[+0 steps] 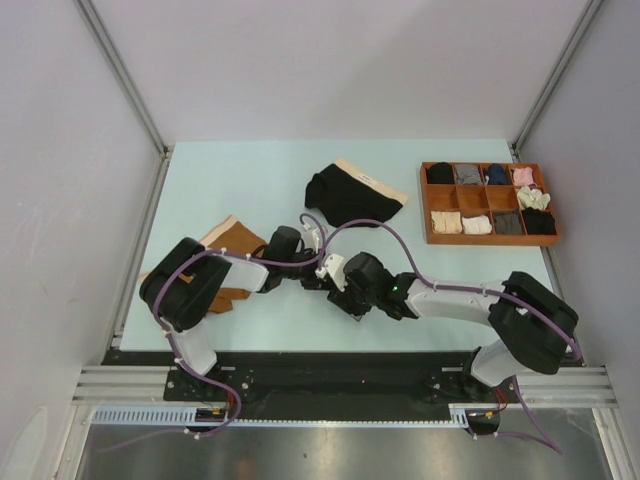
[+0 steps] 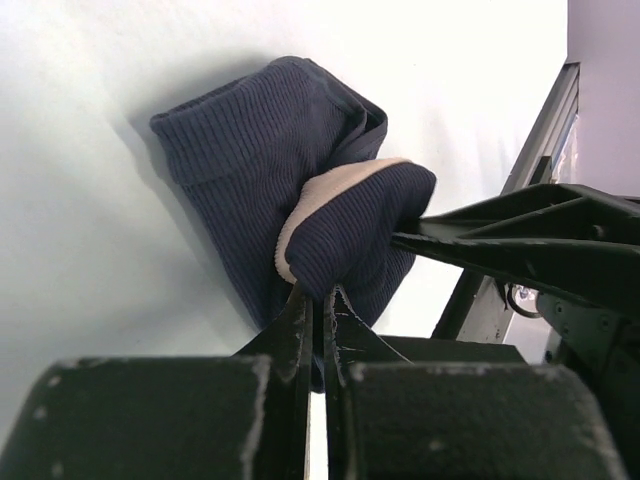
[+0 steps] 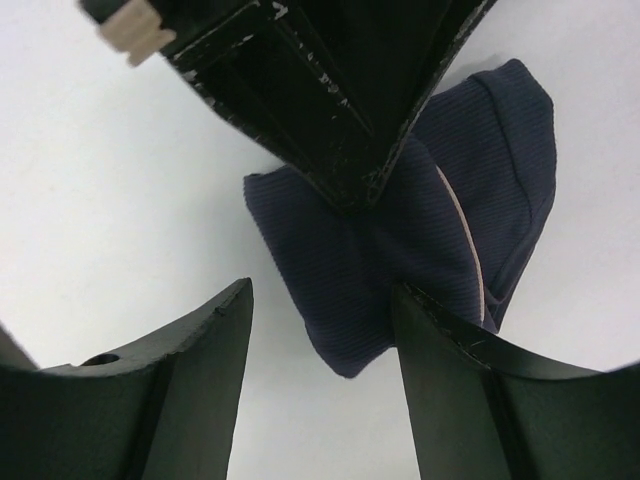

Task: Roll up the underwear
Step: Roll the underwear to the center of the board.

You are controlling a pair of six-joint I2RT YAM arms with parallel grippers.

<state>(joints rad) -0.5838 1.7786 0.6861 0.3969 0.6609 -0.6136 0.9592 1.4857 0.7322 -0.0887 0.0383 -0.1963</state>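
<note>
The navy blue underwear point(image 2: 260, 170) lies on the table as a folded bundle with its beige waistband point(image 2: 320, 195) curling across it. My left gripper point(image 2: 320, 292) is shut on the bundle's near edge. My right gripper point(image 3: 320, 310) is open around the bundle's other end point(image 3: 350, 290), and its right finger point(image 3: 450, 340) touches the cloth. In the top view both grippers meet at mid-table point(image 1: 335, 278) and hide the navy piece. The rust-brown underwear point(image 1: 238, 243) lies partly under my left arm. The black underwear point(image 1: 350, 195) lies spread out behind.
A wooden compartment tray point(image 1: 489, 238) with several rolled garments stands at the back right. The table's metal frame rail point(image 2: 530, 180) runs close beside the navy bundle in the left wrist view.
</note>
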